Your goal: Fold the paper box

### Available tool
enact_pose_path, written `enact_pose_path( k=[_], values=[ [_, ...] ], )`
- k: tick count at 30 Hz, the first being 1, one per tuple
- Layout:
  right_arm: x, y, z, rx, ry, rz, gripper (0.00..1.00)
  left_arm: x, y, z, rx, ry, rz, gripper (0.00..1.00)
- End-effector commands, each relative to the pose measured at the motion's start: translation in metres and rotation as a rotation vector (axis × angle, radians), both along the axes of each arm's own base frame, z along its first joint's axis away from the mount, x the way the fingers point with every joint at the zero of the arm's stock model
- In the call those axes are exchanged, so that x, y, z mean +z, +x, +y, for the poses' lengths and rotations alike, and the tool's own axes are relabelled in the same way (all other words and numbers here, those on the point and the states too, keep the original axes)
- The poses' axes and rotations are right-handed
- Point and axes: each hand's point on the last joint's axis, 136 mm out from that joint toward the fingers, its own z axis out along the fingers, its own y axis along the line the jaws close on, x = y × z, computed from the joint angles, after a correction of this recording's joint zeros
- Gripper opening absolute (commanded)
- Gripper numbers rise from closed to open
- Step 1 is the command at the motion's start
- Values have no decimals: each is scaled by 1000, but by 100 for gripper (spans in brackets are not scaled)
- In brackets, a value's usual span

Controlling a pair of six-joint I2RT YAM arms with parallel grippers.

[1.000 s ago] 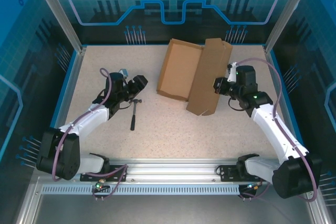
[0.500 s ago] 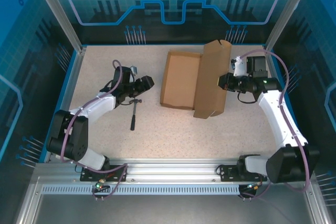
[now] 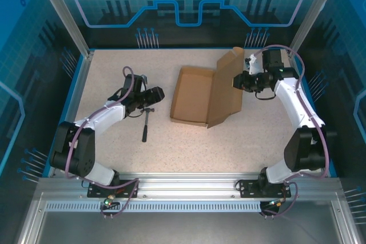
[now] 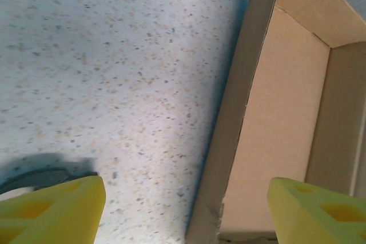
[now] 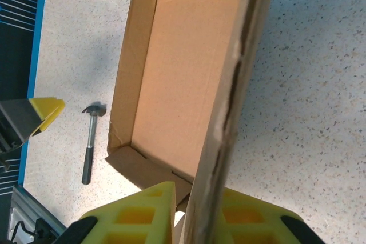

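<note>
my right gripper (image 5: 201,216) is clamped on the raised lid flap of the paper box (image 5: 177,84). one yellow finger (image 5: 134,212) sits on the inner face and the other on the outer face, with the flap's edge running up between them. in the top view the right gripper (image 3: 239,80) sits at the flap's right edge, toward its far end. the flap stands up off the tabletop (image 3: 189,152) and tilts, hinged along the tray's right side. the tray part lies flat, cavity facing up, with its left, far and near walls standing. the box sits around the middle of the tabletop, a bit to the far right.

my left gripper (image 4: 183,210) has its jaws spread wide with nothing in them. both yellow fingertips (image 4: 51,204) show at the bottom corners of the left wrist view, the left one over bare speckled surface, the right one over the box. the box's left wall (image 4: 234,118) runs up just ahead. from above the left gripper (image 3: 156,93) is near that left wall but apart from it, pointing at it.

a small black hammer (image 3: 147,123) lies on the tabletop left of the box, just on the near side of the left gripper. its head is toward the far side and its handle points at the near edge. can't tell if it touches the gripper.
</note>
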Motion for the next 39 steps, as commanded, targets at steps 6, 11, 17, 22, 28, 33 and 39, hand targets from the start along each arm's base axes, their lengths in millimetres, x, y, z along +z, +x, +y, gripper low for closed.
enact_pose_path(
  k=[6,11,17,22,28,33,39],
  values=[
    [-2,25,-10,-1,-49,-10,28,-9,-30,45,86,173,37,77],
    [-4,39,-16,-9,-79,-11,29,-29,-51,54,101,200,107,77],
    [-8,52,-15,6,-78,-7,26,-55,-77,46,46,220,175,70],
    [-5,53,-13,12,-78,-22,24,-73,-72,40,-11,284,228,58],
    [-3,53,-14,12,-82,-30,24,-91,-62,37,-41,355,274,50],
    [-2,53,-13,15,-77,-32,24,-98,-59,36,-47,374,284,40],
    [-1,52,-13,15,-75,-36,23,-106,-58,37,-60,392,300,29]
  ],
)
